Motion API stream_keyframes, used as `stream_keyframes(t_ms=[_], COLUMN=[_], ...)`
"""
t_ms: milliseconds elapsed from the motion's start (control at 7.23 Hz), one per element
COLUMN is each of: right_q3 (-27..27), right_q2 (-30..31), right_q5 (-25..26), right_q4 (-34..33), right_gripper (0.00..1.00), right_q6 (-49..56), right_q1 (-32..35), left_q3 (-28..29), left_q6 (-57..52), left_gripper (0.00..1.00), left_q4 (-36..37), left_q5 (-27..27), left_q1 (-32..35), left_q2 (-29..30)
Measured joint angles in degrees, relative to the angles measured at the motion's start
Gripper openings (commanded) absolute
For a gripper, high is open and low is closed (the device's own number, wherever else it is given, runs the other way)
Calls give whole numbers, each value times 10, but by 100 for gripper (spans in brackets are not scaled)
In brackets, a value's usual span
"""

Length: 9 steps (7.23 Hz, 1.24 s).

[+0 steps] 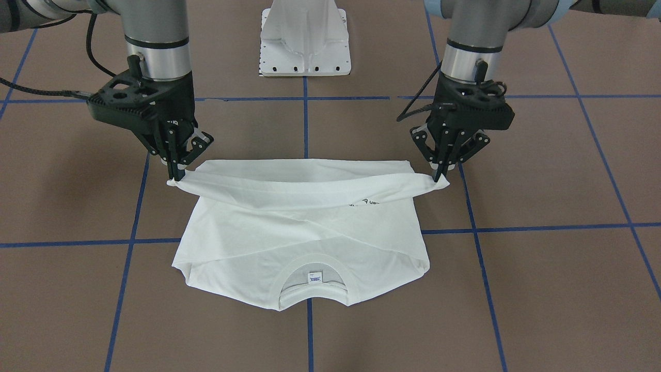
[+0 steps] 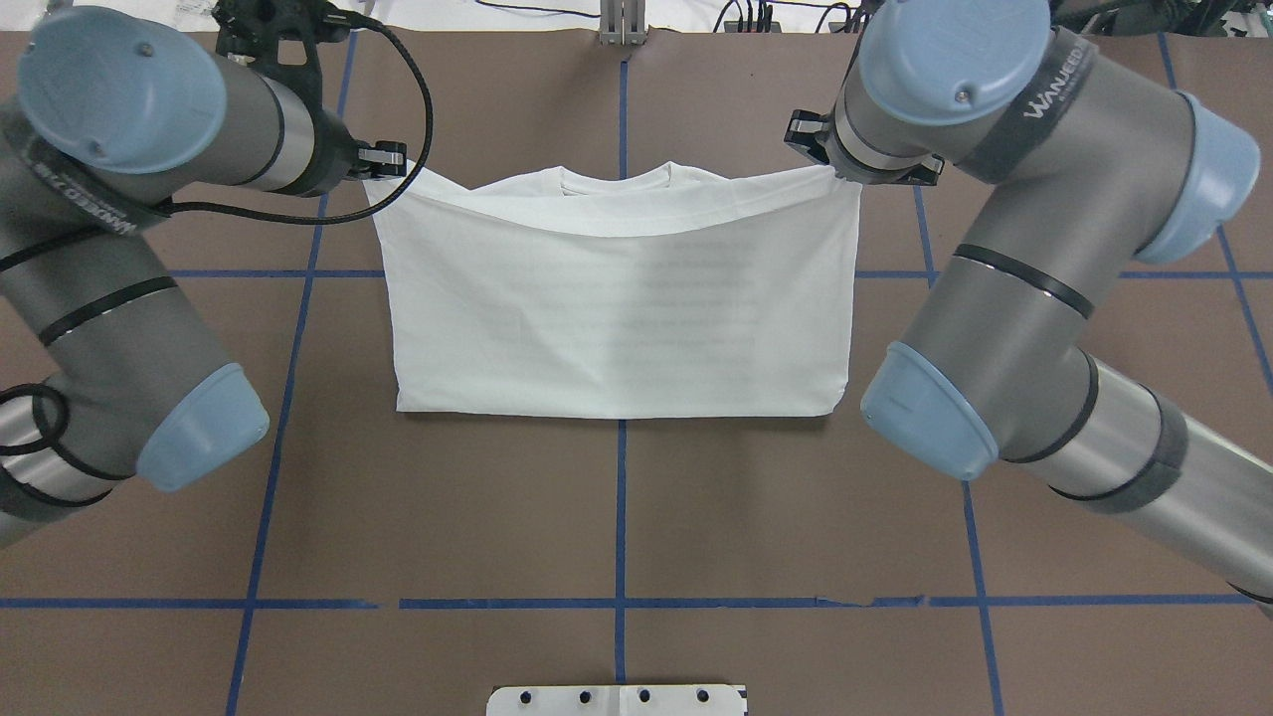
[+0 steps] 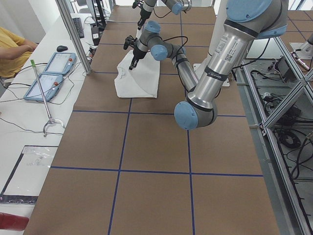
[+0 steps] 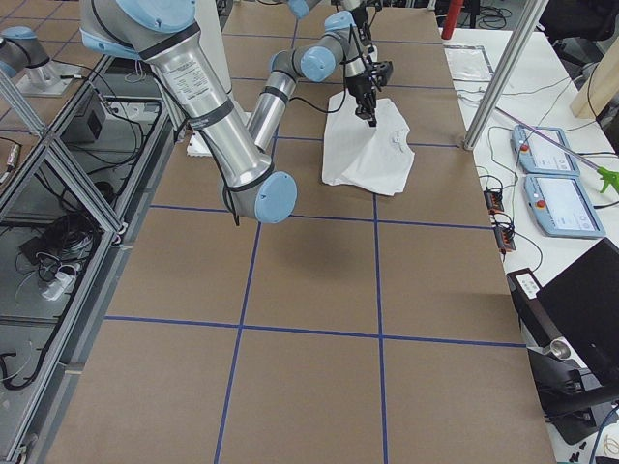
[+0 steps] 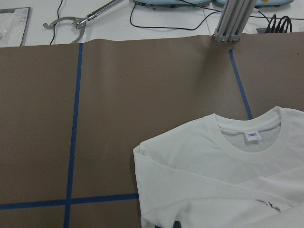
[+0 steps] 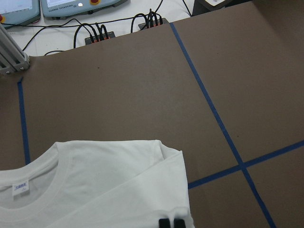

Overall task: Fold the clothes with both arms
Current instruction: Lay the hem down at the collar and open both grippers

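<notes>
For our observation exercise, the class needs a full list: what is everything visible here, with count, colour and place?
T-shirt: one, white, part-folded, mid-table.
Table: one, brown with blue tape grid, under everything.
Pedestal base: one, white, table's robot side, centre.
Teach pendants: two, light blue, side bench.
Person's sleeve: one, yellow, by that bench.
Left arm, right arm: two, silver-grey, flanking the T-shirt.
Left fingers, right fingers: black, each shut on a lifted T-shirt corner.

I see a brown tabletop point(image 2: 448, 517) gridded with blue tape point(image 2: 620, 497) under even light. Along its far edge, a white bench point(image 3: 29, 110) carries two teach pendants point(image 3: 45, 85) beside an aluminium frame post point(image 3: 73, 34).
</notes>
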<state>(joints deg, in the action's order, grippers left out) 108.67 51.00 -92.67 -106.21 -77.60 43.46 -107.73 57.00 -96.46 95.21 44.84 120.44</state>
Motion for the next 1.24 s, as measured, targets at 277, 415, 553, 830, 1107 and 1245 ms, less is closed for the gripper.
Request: stream_keyframes(t_ms=[277, 415, 553, 830, 1107, 1245], right_q3=[-109, -172, -235, -312, -327, -328], right_q2=[-22, -35, -47, -51, -50, -49], right_q5=[3, 4, 6, 11, 13, 13], right_q4=[84, 128, 171, 233, 249, 250], right_gripper=[0, 0, 0, 0, 0, 4], right_q6=[15, 20, 23, 27, 30, 31], right_q1=[6, 7, 7, 5, 5, 6], left_q3=[110, 165, 219, 290, 306, 310], left_q6=[-1, -2, -5, -11, -10, -10], left_gripper=[0, 0, 0, 0, 0, 4], left_q4=[-88, -119, -158, -228, -246, -248], left_q5=[-22, -31, -35, -37, -36, -36], left_q1=[-1, -2, -4, -17, -25, -27], left_q2=[18, 31, 40, 47, 59, 62])
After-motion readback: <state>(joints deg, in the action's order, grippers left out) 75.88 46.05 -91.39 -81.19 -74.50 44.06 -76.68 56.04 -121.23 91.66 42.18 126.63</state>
